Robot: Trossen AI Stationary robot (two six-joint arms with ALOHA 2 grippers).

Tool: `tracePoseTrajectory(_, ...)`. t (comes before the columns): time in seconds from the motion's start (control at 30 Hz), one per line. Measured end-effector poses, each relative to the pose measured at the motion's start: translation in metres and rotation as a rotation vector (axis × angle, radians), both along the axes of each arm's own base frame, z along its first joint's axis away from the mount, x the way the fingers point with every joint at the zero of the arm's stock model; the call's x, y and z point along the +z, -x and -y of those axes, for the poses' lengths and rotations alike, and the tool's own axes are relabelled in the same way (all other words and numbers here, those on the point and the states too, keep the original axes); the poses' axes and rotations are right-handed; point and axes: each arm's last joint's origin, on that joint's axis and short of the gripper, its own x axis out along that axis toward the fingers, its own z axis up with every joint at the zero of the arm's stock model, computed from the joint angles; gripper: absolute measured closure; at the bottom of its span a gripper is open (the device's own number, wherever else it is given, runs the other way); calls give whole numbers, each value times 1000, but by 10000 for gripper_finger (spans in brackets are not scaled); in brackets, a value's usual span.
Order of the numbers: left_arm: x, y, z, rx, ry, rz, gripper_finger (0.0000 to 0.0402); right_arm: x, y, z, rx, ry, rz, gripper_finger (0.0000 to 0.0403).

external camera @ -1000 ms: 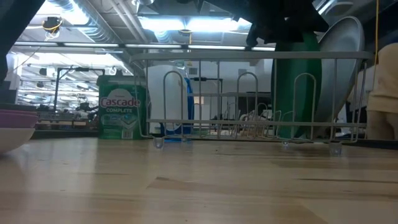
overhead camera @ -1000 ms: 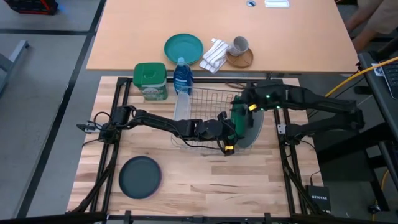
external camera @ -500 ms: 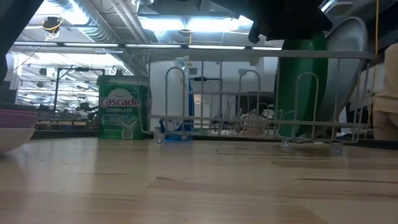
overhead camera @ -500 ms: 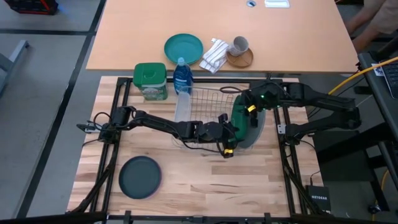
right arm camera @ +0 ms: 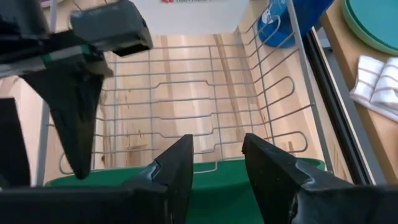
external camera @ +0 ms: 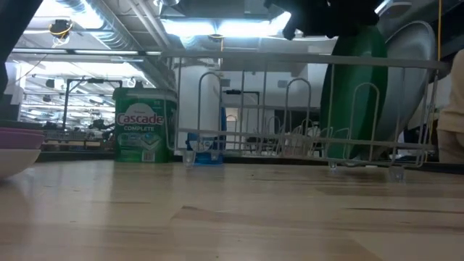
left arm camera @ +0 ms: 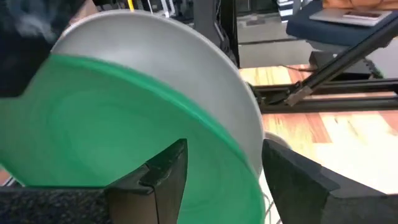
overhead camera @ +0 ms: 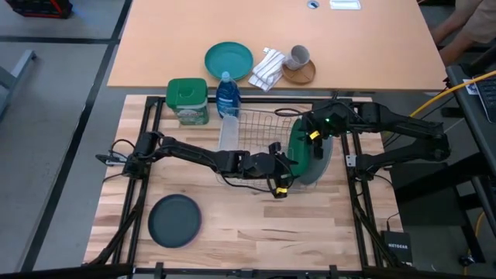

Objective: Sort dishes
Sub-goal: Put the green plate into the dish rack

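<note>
A green plate [overhead camera: 297, 155] and a large light grey plate [overhead camera: 320, 159] stand on edge, leaning, at the right end of a wire dish rack [overhead camera: 260, 128]; both also show in the low view, the green plate [external camera: 355, 101] and the grey plate [external camera: 407, 72]. My right gripper [right arm camera: 217, 165] is open just above the green plate's top rim [right arm camera: 217, 190]. My left gripper [left arm camera: 224, 171] is open at the rack's near side [overhead camera: 281, 184], facing the green plate's face [left arm camera: 112, 130]. A dark grey plate [overhead camera: 174, 219] lies flat on the table, near left. My right gripper stands with its open fingers [right arm camera: 177, 168] over the green plate's top rim, coming from above; whether they touch it I cannot tell. My left gripper's open fingers [left arm camera: 165, 177] are close before the green plate's face; whether they touch it I cannot tell.
A green-lidded tub [overhead camera: 187, 101] and a blue bottle [overhead camera: 227, 97] stand at the rack's far left. A teal plate [overhead camera: 229, 60], a towel and a mug lie on the far table. The edge of a pink-rimmed dish [external camera: 14, 145] shows low left. Bare wood lies near the front edge.
My left gripper has drawn back a little toward the table's near edge, away from the green plate. My right arm has moved only a little, its gripper staying over the plates. In the low view the rack has shifted right and the two plates lean more.
</note>
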Motion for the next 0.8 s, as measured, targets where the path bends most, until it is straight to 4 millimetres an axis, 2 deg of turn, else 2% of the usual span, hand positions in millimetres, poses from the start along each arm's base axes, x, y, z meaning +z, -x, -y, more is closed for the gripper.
tracePoseTrajectory(0.5,29,21,20,-29,-36,-12,208,3,-4,1,1,12,57,256)
tracePoseTrajectory(0.8,32,28,23,-28,-46,-62,208,5,-6,1,1,15,79,256)
